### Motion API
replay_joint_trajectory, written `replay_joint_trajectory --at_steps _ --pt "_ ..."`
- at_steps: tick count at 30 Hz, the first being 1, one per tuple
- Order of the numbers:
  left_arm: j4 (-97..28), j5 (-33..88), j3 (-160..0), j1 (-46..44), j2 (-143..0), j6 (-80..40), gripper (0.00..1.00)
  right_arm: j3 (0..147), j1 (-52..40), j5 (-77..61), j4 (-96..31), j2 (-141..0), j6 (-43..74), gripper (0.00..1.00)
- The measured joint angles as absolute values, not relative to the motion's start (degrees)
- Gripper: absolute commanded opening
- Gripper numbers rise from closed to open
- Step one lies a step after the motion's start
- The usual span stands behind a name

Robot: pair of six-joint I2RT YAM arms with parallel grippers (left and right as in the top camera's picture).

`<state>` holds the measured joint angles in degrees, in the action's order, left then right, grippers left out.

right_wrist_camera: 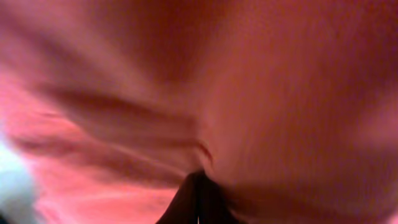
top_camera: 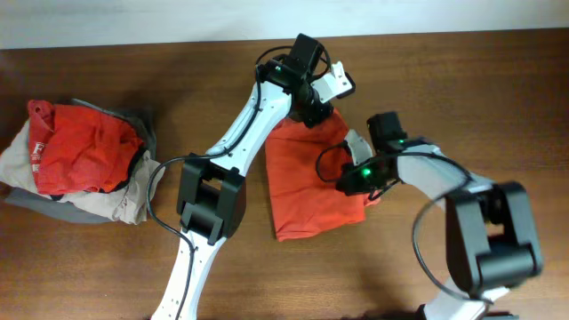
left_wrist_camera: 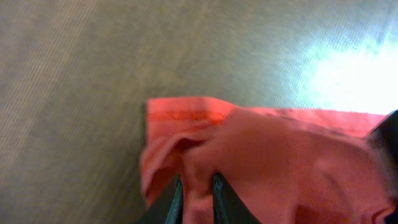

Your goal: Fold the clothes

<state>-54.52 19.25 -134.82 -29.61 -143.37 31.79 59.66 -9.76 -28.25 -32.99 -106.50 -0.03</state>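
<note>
Lying roughly at the middle of the brown wooden tabletop (top_camera: pixel 462 71), the large orange-red cotton T-shirt (top_camera: pixel 307 191) sits partly folded into an uneven block between the two arms, plain cloth uppermost, with no print showing. The left claw (top_camera: pixel 313 108) reaches down onto the shirt's far edge. In the left wrist view it (left_wrist_camera: pixel 196 186) is clenched on a ridge of the fabric (left_wrist_camera: pixel 280 155), which bulges up between the dark fingers (left_wrist_camera: pixel 177 202). A stitched hem (left_wrist_camera: pixel 186 116) runs just beyond the pinch, and the bare tabletop (left_wrist_camera: pixel 93 62) lies past it.

The right claw (top_camera: pixel 349 180) meets the shirt's right edge. In the right wrist view the orange-red cloth (right_wrist_camera: pixel 261 87) fills nearly the whole frame, blurred. Its creases run together at the dark fingertips (right_wrist_camera: pixel 186 202), which are pressed together and grasping the fabric.

Well apart at the left end of the tabletop, a crumpled red garment (top_camera: pixel 84 147) lies on top of a heap of beige and grey clothing (top_camera: pixel 107 206).
</note>
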Motion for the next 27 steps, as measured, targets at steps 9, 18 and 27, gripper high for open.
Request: replay_joint_trajectory --at_steps 9,18,27 --pt "-58.96 18.63 -134.82 -29.56 -143.37 29.67 0.25 59.94 -9.58 -28.80 -32.73 -108.01 0.30 0.04" --pt "-61.82 21.28 -134.82 -29.56 -143.24 29.52 0.28 59.94 -9.58 -28.75 -32.73 -108.01 0.82 0.04" --pt "-62.61 19.44 -134.85 -29.56 -139.70 29.54 0.28 59.94 -9.58 -28.75 -32.73 -108.01 1.02 0.04"
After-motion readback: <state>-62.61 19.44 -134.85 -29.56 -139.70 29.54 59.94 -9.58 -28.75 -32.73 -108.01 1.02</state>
